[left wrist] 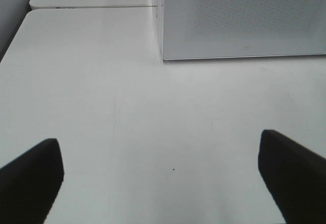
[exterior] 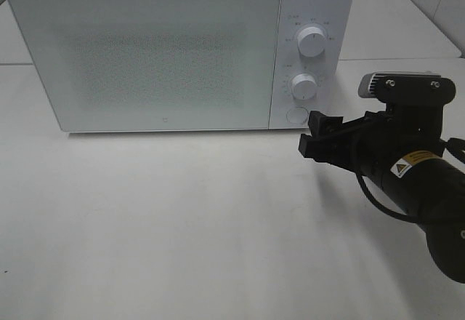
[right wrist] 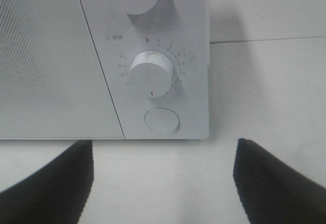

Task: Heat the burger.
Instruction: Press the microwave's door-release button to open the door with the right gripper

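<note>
High view: the microwave (exterior: 145,51) sits shut on the table (exterior: 182,225). The right gripper (exterior: 314,134), spread and empty, hangs just before its button (exterior: 296,115).

Left wrist: the left gripper (left wrist: 158,142) is spread wide over the table.

Right wrist: spread fingers (right wrist: 51,188) face the dial (right wrist: 151,74).

The burger shows in no view.

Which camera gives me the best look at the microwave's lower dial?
The right wrist view: the lower dial sits close, with scale marks visible. The exterior high view shows it small. The left wrist view shows only the microwave's door.
</note>
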Robot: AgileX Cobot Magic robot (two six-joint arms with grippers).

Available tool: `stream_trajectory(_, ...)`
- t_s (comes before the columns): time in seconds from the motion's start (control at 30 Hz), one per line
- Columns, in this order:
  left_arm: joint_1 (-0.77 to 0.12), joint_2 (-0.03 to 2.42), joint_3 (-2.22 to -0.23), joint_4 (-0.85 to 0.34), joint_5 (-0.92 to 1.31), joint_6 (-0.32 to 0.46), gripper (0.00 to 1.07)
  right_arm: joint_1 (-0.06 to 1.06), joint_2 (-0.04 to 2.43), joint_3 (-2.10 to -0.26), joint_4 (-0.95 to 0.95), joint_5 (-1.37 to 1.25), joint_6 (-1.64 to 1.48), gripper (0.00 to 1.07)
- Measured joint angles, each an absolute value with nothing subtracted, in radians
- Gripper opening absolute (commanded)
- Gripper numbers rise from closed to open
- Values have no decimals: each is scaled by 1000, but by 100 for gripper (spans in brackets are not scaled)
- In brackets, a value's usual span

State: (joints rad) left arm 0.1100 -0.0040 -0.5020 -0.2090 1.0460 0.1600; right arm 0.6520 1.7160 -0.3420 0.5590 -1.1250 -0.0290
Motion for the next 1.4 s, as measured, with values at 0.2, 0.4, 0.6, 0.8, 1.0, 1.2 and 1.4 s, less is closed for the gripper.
stream_trajectory(0.2,110,-4,-502,-209,1046,160,98,652,1716,-342,559,-1125,245,74)
stream_trajectory(0.4,110,-4,-502,-209,1046,160,98,652,1716,-342,561,-1125,615,70)
stream_trajectory(0.6,110,-4,-502,-209,1046,160,98,652,1716,-342,561,-1125,987,63)
stream_trajectory(0.8,110,-4,-502,-209,1046,160,98,652,1716,-342,561,-1125,1234,50)
stream_trajectory(1.0,110,-4,-502,-209,1046,160,98,652,1716,-342,562,-1124,1389,18)
stream_trajectory(1.2,110,-4,-502,-209,1046,160,98,652,1716,-342,562,-1092,1400,0)
stream_trajectory(1.4,110,-4,-502,-209,1046,160,98,652,1716,-342,569,-1023,1406,0)
